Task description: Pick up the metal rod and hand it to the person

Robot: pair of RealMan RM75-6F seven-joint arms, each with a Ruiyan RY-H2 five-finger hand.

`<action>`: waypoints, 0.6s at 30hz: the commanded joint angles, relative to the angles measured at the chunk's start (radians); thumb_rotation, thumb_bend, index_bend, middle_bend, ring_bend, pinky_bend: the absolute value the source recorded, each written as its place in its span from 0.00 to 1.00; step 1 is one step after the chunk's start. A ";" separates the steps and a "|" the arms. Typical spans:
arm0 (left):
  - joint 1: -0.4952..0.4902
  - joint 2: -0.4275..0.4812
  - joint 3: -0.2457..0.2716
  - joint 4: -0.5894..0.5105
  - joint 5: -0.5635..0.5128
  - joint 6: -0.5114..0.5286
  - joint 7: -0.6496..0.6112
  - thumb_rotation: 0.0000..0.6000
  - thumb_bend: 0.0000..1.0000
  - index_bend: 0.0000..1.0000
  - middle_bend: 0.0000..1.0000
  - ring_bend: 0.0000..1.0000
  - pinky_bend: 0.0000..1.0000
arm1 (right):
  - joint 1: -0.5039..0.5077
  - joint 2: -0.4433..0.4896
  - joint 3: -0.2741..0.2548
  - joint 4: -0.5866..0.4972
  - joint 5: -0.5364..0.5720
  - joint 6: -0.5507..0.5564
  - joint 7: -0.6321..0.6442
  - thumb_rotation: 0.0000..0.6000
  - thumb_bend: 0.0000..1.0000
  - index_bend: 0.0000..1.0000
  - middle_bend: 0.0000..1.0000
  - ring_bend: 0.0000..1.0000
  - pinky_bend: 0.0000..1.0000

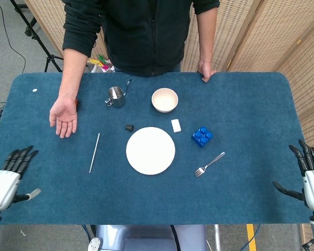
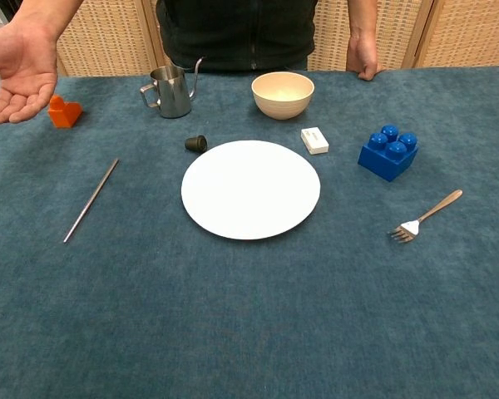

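A thin metal rod [image 1: 94, 152] [image 2: 91, 201] lies flat on the blue table, left of the white plate [image 1: 150, 150] [image 2: 250, 189]. The person's open palm [image 1: 64, 116] [image 2: 20, 73] waits just beyond the rod's far end. My left hand [image 1: 9, 177] hovers at the table's near left edge, fingers spread and holding nothing, well short of the rod. Over at the near right edge my right hand [image 1: 310, 175] is likewise open and empty. Neither hand shows in the chest view.
A steel pitcher [image 1: 115, 96], a cream bowl [image 1: 164, 100], a small dark cap [image 1: 129, 127], a white eraser [image 1: 176, 125], a blue brick [image 1: 201, 136] and a fork [image 1: 209, 164] lie around the plate. An orange block [image 2: 64, 111] sits by the person's hand.
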 commanded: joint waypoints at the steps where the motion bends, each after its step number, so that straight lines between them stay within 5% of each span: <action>1: -0.126 -0.032 0.012 0.071 0.092 -0.144 0.093 1.00 0.00 0.13 0.00 0.00 0.00 | 0.002 -0.003 0.002 0.003 0.006 -0.005 -0.010 1.00 0.00 0.09 0.00 0.00 0.00; 9: -0.315 -0.158 -0.049 0.211 0.094 -0.358 0.216 1.00 0.11 0.24 0.00 0.00 0.00 | 0.007 -0.016 0.014 0.012 0.034 -0.017 -0.037 1.00 0.00 0.09 0.00 0.00 0.00; 18: -0.427 -0.286 -0.062 0.404 0.099 -0.454 0.310 1.00 0.15 0.27 0.00 0.00 0.00 | 0.012 -0.025 0.027 0.024 0.068 -0.034 -0.056 1.00 0.00 0.09 0.00 0.00 0.00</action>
